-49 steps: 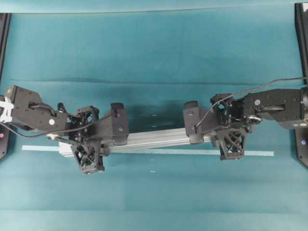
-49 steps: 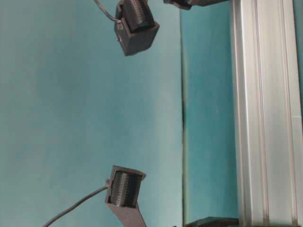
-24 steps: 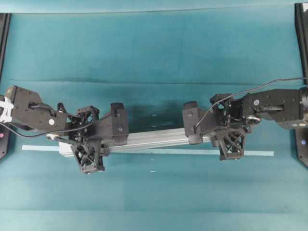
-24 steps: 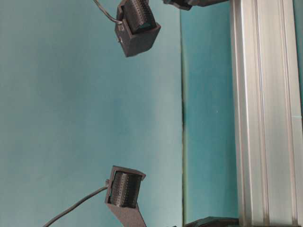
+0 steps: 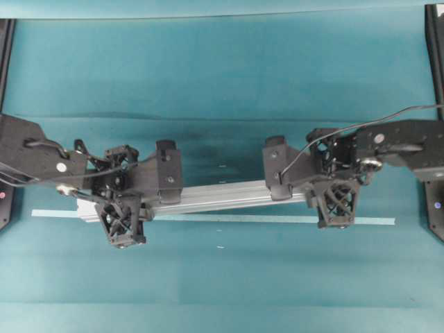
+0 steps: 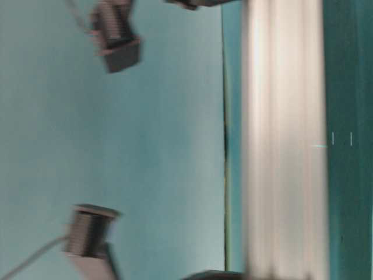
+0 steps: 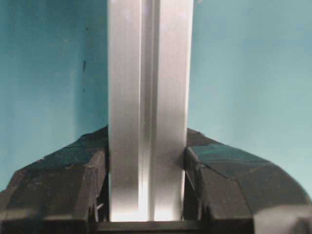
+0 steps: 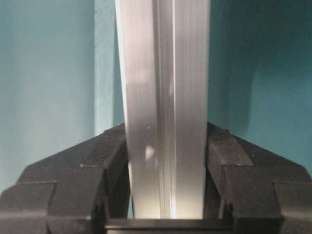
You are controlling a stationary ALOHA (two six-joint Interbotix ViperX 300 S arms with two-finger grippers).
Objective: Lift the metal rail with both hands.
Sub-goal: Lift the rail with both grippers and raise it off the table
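Observation:
The metal rail (image 5: 222,196) is a long silver grooved bar lying left to right, slightly tilted, held off the teal cloth. My left gripper (image 5: 119,195) is shut on its left end and my right gripper (image 5: 331,182) is shut on its right end. In the left wrist view the rail (image 7: 148,97) runs straight up between my left gripper's (image 7: 146,187) black fingers (image 7: 63,187), which press both its sides. In the right wrist view the rail (image 8: 165,97) is clamped the same way in my right gripper (image 8: 165,183). The table-level view shows the rail (image 6: 284,140) blurred.
A thin pale-blue tape strip (image 5: 236,219) lies on the cloth just in front of the rail and shows in the right wrist view (image 8: 104,73). Black frame posts stand at the left edge (image 5: 5,41) and right edge (image 5: 436,41). A cloth fold (image 5: 208,116) runs behind.
Both grippers have risen with the rail in them. In the table-level view the rail and wrists have shifted away from the table and are blurred. In the overhead view the rail's left end still overlaps the tape strip.

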